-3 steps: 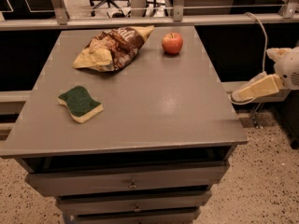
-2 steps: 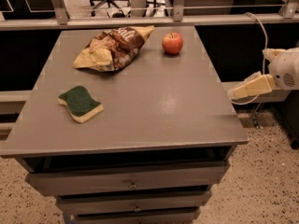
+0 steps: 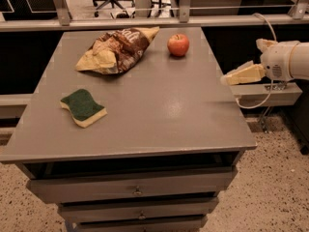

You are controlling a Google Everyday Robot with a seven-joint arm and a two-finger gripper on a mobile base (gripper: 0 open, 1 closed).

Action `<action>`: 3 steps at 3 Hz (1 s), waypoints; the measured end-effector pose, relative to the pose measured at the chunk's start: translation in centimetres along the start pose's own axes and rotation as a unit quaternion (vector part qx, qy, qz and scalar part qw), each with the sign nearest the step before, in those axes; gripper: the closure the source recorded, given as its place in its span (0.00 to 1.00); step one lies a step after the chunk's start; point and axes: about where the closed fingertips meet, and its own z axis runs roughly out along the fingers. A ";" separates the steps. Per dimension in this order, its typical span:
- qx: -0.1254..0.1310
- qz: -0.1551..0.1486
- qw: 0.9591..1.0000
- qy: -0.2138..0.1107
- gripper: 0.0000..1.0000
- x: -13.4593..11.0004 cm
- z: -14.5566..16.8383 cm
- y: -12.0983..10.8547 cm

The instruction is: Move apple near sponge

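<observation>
On the grey table, the apple stands upright toward 1 o'clock, near the far edge. The sponge lies green side up at about 8 o'clock, well apart from it. A crumpled snack bag rests at 11 o'clock, near the apple. The gripper hovers at 3 o'clock, just off the table's edge, holding nothing; it is wide open.

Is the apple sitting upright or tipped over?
Upright: the apple sits near the far edge of the table, stem end up. The gripper hovers beyond the right edge, away from the apple.
</observation>
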 end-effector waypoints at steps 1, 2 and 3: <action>-0.013 -0.001 0.999 -0.030 0.00 -1.9 3.0 -1.0; -0.026 0.003 0.999 -0.026 0.00 -2.3 5.5 -0.8; -0.034 0.004 0.999 -0.023 0.00 -2.8 8.3 -0.7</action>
